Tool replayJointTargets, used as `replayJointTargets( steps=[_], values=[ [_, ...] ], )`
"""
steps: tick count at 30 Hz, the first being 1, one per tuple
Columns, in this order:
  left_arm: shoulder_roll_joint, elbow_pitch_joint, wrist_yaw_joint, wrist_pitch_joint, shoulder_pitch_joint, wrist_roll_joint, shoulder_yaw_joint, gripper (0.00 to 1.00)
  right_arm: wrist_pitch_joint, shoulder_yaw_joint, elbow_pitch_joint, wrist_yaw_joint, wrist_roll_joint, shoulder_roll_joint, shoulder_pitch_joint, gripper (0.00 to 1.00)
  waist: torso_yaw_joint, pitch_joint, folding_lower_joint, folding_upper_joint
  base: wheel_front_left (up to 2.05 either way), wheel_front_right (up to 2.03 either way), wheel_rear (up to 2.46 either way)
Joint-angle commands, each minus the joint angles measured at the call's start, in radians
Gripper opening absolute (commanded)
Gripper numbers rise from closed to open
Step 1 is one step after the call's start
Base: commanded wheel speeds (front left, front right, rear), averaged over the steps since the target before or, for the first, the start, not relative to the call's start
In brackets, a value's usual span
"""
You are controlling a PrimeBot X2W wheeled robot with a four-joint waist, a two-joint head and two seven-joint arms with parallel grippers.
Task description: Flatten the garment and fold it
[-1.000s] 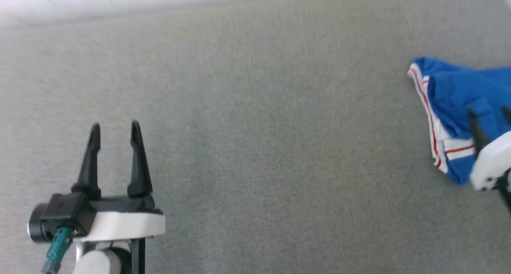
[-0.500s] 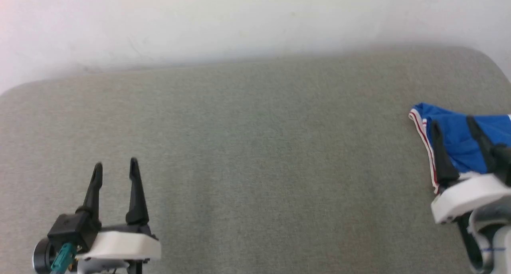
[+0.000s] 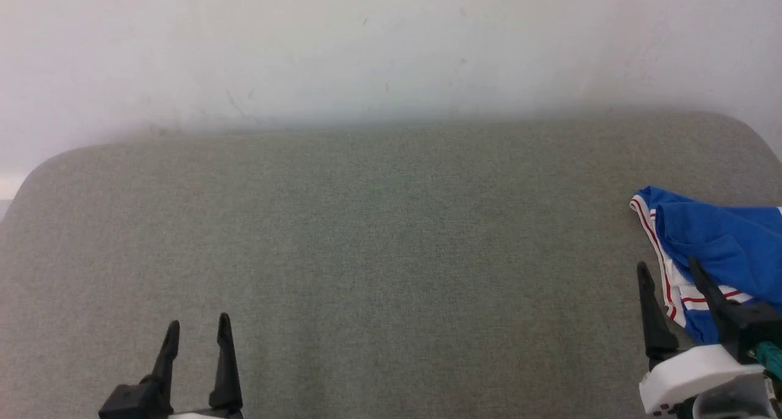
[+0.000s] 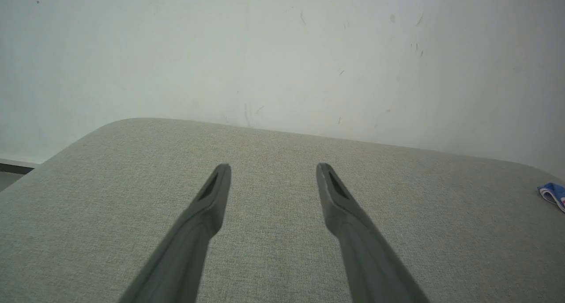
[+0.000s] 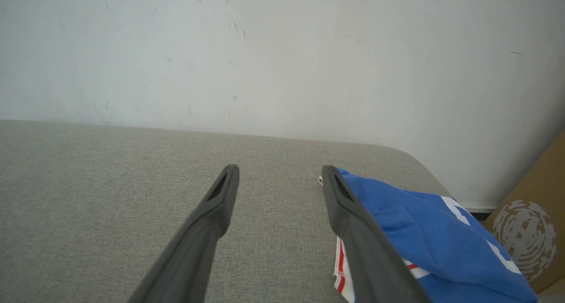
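Blue shirt (image 3: 721, 236) is lying bunched at the frame's right, so I'm poising my right tool (image 3: 667, 264) spread by it; left tool (image 3: 199, 320) is idling spread.

Garment and grippers cut off at the frame edges

In the head view the garment (image 3: 721, 242) runs off the right edge, its lower part hidden behind a finger of the right gripper (image 3: 667, 265). The left gripper (image 3: 199, 320) is cropped by the bottom edge. In the right wrist view the garment's white lettering shows in unreadable fragments, and a cardboard box (image 5: 529, 232) is cut by the right edge.
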Motion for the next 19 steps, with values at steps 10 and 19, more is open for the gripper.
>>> replayJointTargets(
  steps=[10,19],
  values=[
    [-0.012,0.023,-0.020,-0.019,0.009,0.018,-0.018,1.00,-0.036,0.007,0.076,-0.002,0.049,0.004,0.035,1.00,0.012,-0.012,0.0001,0.0000,0.00,0.00,0.00],
    [-0.008,0.039,-0.027,-0.022,0.007,0.016,-0.017,1.00,-0.041,0.029,0.094,-0.002,0.058,0.004,0.021,1.00,0.006,-0.016,0.0001,0.0000,0.00,0.00,0.00]
  ],
)
